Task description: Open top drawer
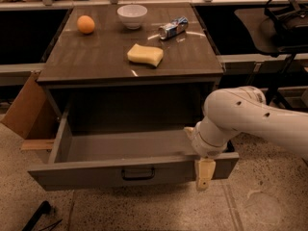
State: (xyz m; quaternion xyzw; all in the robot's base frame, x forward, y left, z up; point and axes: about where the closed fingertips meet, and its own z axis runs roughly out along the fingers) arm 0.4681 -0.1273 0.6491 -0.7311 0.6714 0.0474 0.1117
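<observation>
Camera view: claw (204, 171) at grey drawer (91, 175)

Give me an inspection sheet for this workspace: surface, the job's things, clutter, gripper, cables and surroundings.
Surface: dark grey cabinet top, carrying four loose items.
Job's things: wide grey top drawer pulled well out, nothing seen inside; small black bar handle at front centre.
Clutter: round orange fruit, white bowl, blue-and-silver can on its side, yellow sponge.
Gripper: beige gripper at the drawer front's right end in view, on the white arm.
Cables: black looped cord or strap on the dark side table; cannot tell which.
Surroundings: brown cardboard box beside the cabinet; black tool on the speckled floor.
</observation>
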